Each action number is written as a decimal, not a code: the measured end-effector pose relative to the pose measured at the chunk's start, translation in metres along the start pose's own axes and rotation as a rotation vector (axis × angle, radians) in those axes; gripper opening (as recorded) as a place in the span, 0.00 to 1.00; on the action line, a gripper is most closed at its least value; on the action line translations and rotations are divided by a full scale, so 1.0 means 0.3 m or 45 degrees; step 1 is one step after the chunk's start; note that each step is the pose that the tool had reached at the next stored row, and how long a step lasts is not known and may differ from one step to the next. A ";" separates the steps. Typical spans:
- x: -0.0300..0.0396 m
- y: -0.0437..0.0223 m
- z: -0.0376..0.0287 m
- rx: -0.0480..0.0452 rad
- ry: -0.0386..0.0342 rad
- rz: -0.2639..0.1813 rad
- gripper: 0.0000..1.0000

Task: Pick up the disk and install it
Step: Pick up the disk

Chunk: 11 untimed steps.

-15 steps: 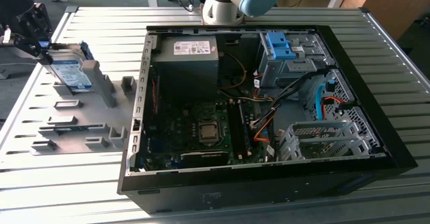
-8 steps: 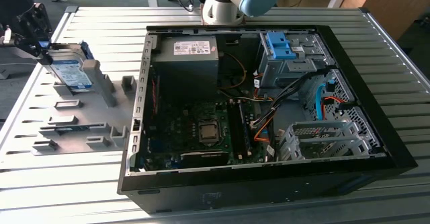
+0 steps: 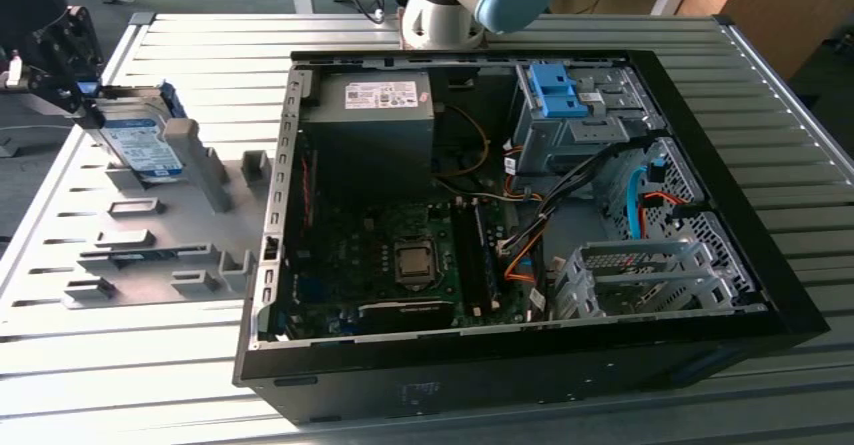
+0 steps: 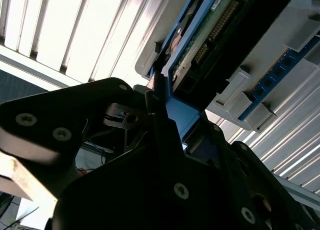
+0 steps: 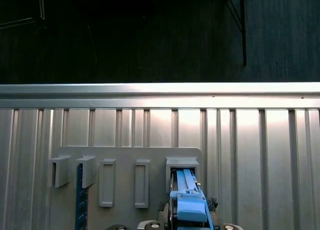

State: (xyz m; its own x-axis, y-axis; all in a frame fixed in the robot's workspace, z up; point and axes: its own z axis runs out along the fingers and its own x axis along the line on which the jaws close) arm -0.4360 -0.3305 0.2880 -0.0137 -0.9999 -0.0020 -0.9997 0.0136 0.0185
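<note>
The disk (image 3: 136, 137), a silver drive with a white-and-blue label and blue rails, stands on edge at the exterior view's left, over the grey holder plate (image 3: 147, 265) and beside a grey upright (image 3: 190, 160). My black gripper (image 3: 96, 103) comes in from the far left and is shut on the disk's upper end. In the second wrist view a dark finger (image 4: 159, 97) presses on the blue rail of the disk (image 4: 200, 39), whose green board edge shows. In the first wrist view the blue rail of the disk (image 5: 187, 205) sits at a slot of the holder plate (image 5: 125, 155).
The open computer case (image 3: 747, 265) fills the middle and the exterior view's right. Inside are a dark grey box with a white sticker (image 3: 374, 125), a bright blue bracket (image 3: 558, 90), cables and a metal drive cage (image 3: 634, 275). The arm's base (image 3: 461, 5) stands behind the case.
</note>
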 end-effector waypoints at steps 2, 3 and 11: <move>0.000 0.000 0.000 0.000 0.0000 0.000 0.45; 0.000 0.000 0.000 0.000 0.0000 0.000 0.45; 0.000 0.000 0.000 0.000 0.0000 0.000 0.37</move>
State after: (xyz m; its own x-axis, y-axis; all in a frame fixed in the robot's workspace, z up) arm -0.4360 -0.3305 0.2881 -0.0138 -0.9999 -0.0019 -0.9997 0.0138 0.0186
